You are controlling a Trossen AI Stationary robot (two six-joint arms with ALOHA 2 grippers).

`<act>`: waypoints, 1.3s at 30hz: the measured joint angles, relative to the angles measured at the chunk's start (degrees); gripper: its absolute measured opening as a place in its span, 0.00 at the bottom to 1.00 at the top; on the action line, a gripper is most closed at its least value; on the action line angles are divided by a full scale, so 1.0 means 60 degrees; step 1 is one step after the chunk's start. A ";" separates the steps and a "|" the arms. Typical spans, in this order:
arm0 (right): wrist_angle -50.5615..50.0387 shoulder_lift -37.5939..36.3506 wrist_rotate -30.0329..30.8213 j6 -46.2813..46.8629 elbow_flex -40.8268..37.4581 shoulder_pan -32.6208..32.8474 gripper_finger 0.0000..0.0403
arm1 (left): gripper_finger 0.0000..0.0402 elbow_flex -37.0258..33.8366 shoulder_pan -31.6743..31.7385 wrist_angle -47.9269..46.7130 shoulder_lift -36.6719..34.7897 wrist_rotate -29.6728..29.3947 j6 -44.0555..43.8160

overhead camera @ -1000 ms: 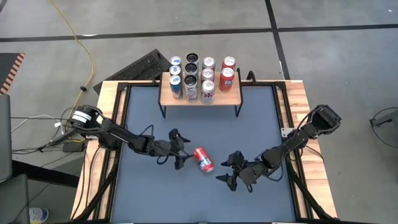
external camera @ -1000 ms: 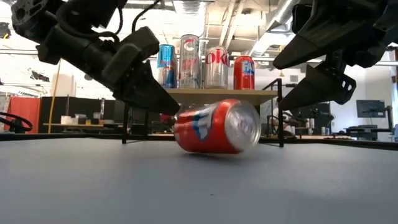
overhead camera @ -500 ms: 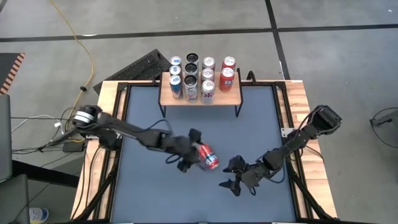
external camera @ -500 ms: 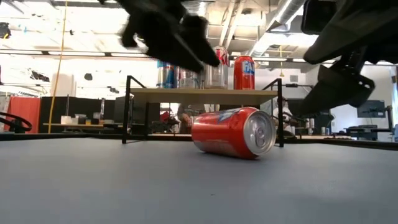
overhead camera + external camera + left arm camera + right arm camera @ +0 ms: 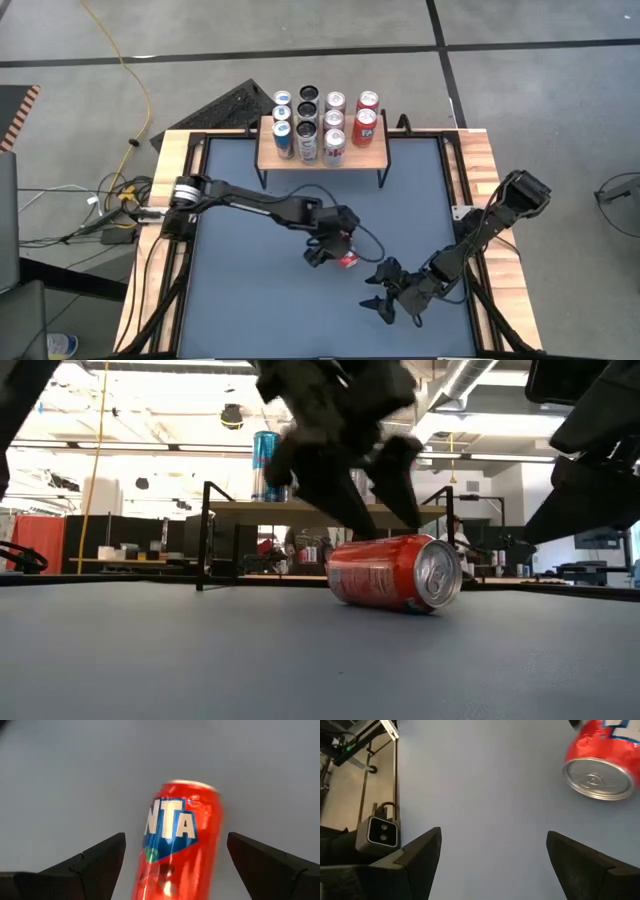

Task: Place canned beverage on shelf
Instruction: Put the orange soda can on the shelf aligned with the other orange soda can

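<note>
Orange soda can [image 5: 347, 258] lies on its side on the grey table [image 5: 250, 310], just right of centre in the overhead picture, silver end [image 5: 440, 572] toward the low camera. The left gripper [image 5: 331, 244] hangs directly over it, fingers [image 5: 95, 862] spread apart on either side of the can without closing on it. The right gripper [image 5: 378, 291] waits nearby at lower right, jaws also apart and holding nothing. The shelf [image 5: 322, 152], a wooden-topped rack at upper centre, carries several upright cans [image 5: 308, 130].
</note>
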 joint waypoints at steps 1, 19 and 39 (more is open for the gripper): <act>0.0000 0.0000 0.0137 0.0101 0.0000 0.0028 0.85 | 0.84 0.0199 0.0021 -0.0002 0.0269 -0.0120 0.0039; -0.0154 0.0000 0.0456 0.0411 0.0000 0.0142 0.85 | 0.84 0.1169 -0.0863 -0.3233 0.0813 -0.0355 -0.2931; -0.0110 -0.0003 0.0795 0.0411 0.0000 0.0085 0.85 | 0.84 0.0662 -0.1793 -0.2954 0.1033 0.1500 -0.4558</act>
